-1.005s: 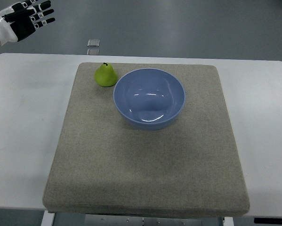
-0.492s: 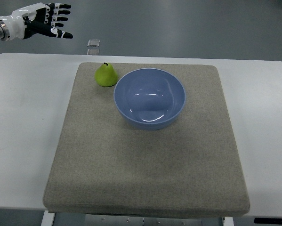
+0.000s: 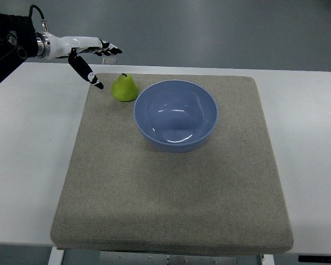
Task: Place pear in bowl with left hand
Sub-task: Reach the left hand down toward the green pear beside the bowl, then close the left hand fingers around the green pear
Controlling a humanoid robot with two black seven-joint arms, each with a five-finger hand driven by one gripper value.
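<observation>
Top view — pear (image 3: 124,88) just beside open left hand (image 3: 91,54)

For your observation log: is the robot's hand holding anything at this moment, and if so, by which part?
Nothing is held. The left hand is open beside the pear, which sits untouched on the mat.

No text, no labels — nothing legible
</observation>
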